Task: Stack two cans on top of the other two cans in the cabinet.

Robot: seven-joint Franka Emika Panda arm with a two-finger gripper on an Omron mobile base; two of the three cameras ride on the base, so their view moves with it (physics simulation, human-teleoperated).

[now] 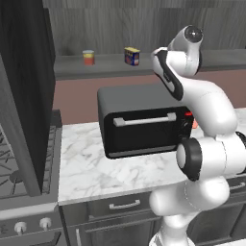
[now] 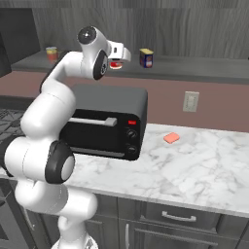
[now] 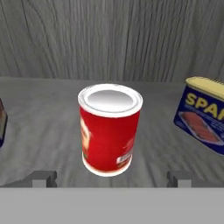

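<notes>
A red can (image 3: 109,129) with a whitish top rim stands upright on the grey shelf of the cabinet (image 3: 43,109), in the middle of the hand view. My gripper (image 3: 111,177) is open just in front of it, one fingertip (image 3: 43,178) low on each side, touching nothing. A dark-blue, yellow-topped can (image 3: 203,114) stands to its right, and a dark edge of another can (image 3: 1,122) shows at the far left. In the right base view my gripper (image 2: 119,57) hovers at the red can (image 2: 115,64), with the blue can (image 2: 146,58) beside it. The short orange-red can (image 1: 88,57) and a blue can (image 1: 132,55) stand further left.
A black toaster oven (image 1: 139,125) with a silver handle sits on the marble counter (image 1: 86,163) below the cabinet ledge (image 2: 194,68). A tall black panel (image 1: 24,72) and a stove (image 1: 14,168) are at the left. A small orange sponge (image 2: 171,138) lies on the counter.
</notes>
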